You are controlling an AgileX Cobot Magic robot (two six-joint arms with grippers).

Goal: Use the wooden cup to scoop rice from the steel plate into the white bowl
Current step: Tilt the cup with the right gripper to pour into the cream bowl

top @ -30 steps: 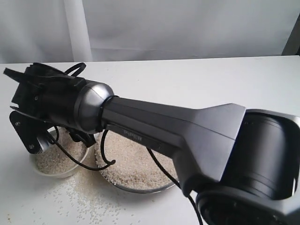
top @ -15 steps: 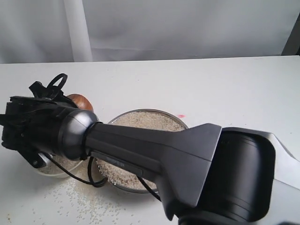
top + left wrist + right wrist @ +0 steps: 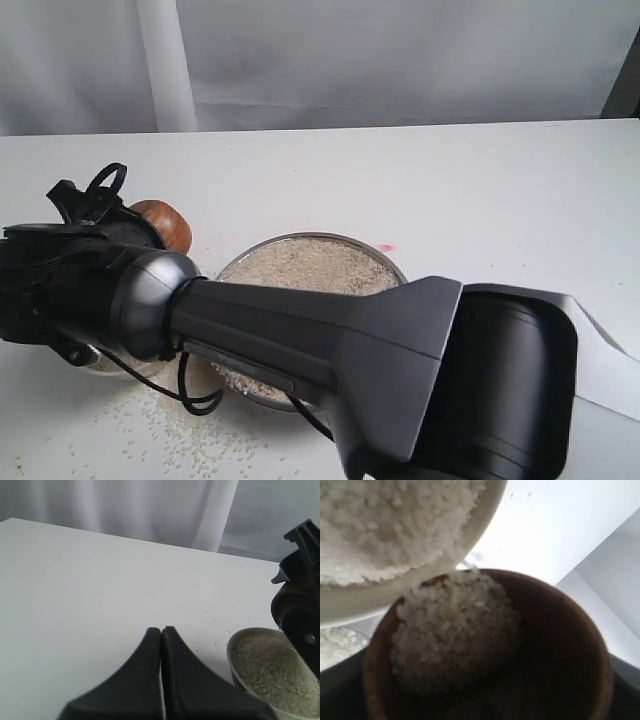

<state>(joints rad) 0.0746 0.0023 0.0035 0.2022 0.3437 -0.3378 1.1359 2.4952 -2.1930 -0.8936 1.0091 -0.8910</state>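
My right arm reaches across to the left, and my right gripper (image 3: 118, 215) is shut on the wooden cup (image 3: 162, 226). In the right wrist view the wooden cup (image 3: 560, 650) is tilted, with a mound of rice (image 3: 455, 630) at its lip, close against the rim of the white bowl (image 3: 380, 595). That bowl is heaped with rice (image 3: 385, 525). The steel plate (image 3: 385, 256) holds a bed of rice (image 3: 300, 265) just right of the cup. The arm hides most of the bowl in the exterior view. My left gripper (image 3: 161, 630) is shut and empty, beside the white bowl (image 3: 235, 645).
Loose grains (image 3: 170, 430) are scattered on the white table in front of the bowl and plate. A small red mark (image 3: 386, 247) lies behind the plate. A white curtain hangs behind the table. My right arm's thick link (image 3: 330, 330) spans the foreground.
My right arm has swung lower and further left, covering the bowl in the exterior view. The wooden cup has come into sight behind the wrist. The gripper's hold is unchanged.
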